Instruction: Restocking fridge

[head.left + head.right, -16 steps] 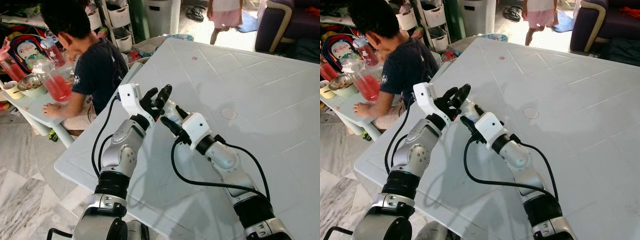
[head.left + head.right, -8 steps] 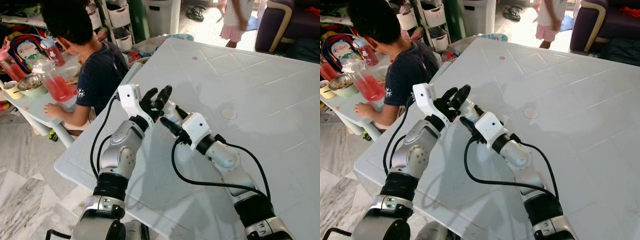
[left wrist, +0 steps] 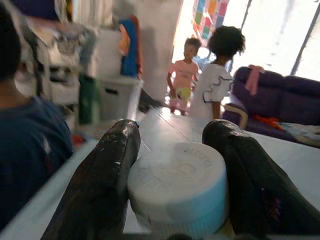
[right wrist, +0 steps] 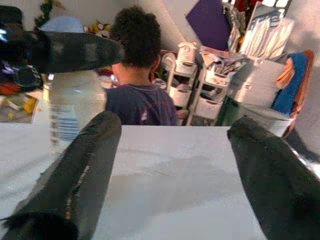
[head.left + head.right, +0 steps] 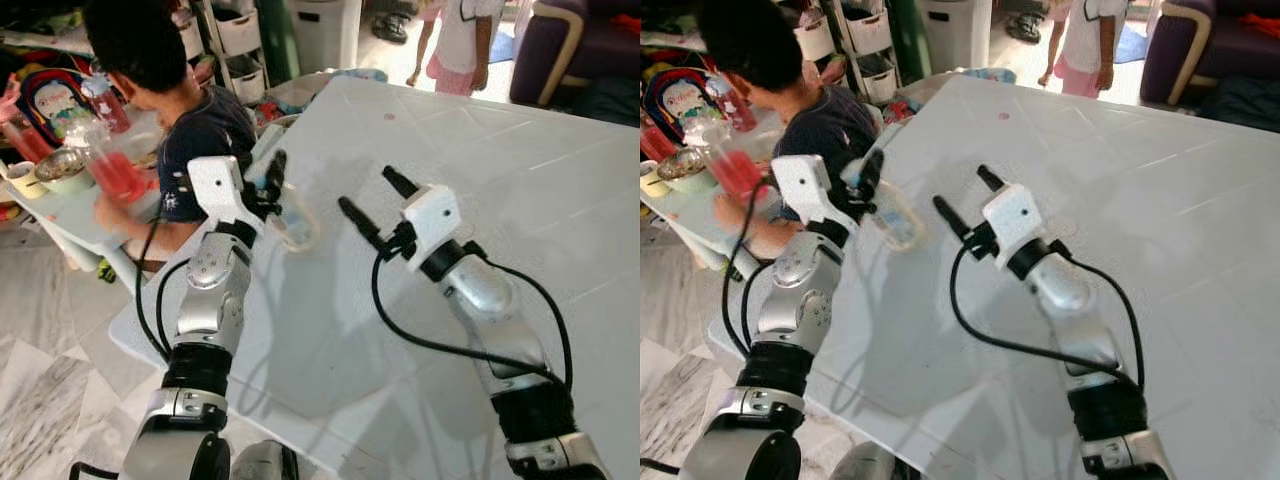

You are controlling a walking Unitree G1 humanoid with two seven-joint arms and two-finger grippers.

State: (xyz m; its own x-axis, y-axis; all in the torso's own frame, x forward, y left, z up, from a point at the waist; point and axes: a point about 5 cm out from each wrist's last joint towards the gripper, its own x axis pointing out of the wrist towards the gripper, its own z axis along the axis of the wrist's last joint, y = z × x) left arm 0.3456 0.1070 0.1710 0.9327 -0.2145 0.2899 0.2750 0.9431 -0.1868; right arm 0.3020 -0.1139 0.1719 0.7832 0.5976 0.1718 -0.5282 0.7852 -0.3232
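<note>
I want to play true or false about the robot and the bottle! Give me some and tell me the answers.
1. The left gripper holds a white-capped bottle. True.
2. The right gripper holds the bottle too. False: its fingers are spread open, apart from the bottle.
3. The table is white. True.
4. The bottle stands on the table. False: it is held up above it.
5. A person sits beside the table. True.

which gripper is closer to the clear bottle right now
Left. The left gripper is shut on the clear bottle, lifted above the white table. The right gripper is open and apart from it, on the bottle's right.
</note>
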